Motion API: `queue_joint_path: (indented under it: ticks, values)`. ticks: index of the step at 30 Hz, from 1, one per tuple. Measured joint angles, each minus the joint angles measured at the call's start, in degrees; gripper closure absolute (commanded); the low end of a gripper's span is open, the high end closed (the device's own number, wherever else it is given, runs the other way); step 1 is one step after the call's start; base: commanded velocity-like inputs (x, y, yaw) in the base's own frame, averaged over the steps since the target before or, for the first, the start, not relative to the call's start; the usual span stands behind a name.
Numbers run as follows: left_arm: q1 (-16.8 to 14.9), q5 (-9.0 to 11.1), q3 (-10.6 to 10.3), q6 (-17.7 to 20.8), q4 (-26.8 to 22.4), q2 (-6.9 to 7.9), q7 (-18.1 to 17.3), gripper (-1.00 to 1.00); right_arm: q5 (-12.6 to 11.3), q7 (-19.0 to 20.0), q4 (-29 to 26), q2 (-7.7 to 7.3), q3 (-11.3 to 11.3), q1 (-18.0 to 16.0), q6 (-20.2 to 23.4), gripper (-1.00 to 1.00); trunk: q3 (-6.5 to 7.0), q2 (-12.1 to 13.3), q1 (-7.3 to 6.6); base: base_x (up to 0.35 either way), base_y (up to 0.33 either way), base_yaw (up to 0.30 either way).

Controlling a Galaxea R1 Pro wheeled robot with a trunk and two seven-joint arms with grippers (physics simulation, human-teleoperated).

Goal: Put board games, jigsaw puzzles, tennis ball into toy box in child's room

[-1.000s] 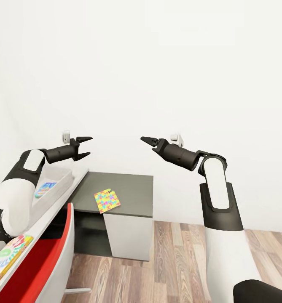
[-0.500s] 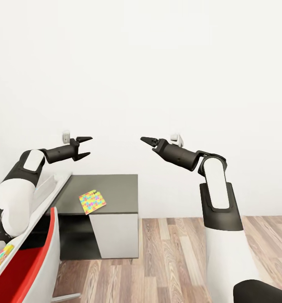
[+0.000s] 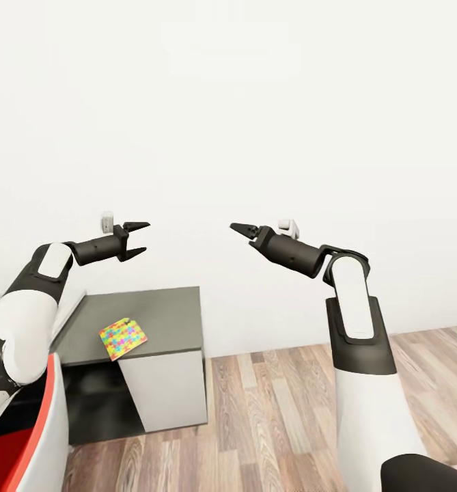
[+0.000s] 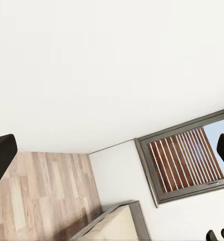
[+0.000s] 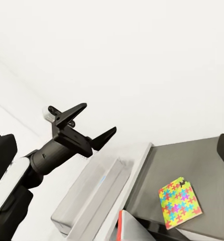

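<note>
Multicoloured puzzle [image 3: 122, 338]: you are seeing it lying flat on the dark grey surface [image 3: 167, 314], near its front edge, well apart from both tools.
Handling: it is looking thin, light and stiff; you are likely needing to nudge a corner over the edge and pinch there.
Left tool [image 3: 136, 240]: you are holding its fingers apart, gripping nothing, raised in the air.
Right tool [image 3: 242, 229]: you are holding its fingers apart; it is touching nothing.
Tray [image 5: 89, 198]: it is sitting on the pale surface beside.
</note>
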Motion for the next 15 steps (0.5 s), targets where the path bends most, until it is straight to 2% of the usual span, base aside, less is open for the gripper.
queue_joint_path:
  ticks: [15]
  values:
    - [0.09, -0.13, -0.01, -0.05, 0.00, -0.07, 0.00, -1.00, 0.10, 0.00, 0.44, -0.49, -0.44, 0.12, -0.04, -1.00, 0.72, 0.00, 0.00, 0.000, 0.000, -0.257]
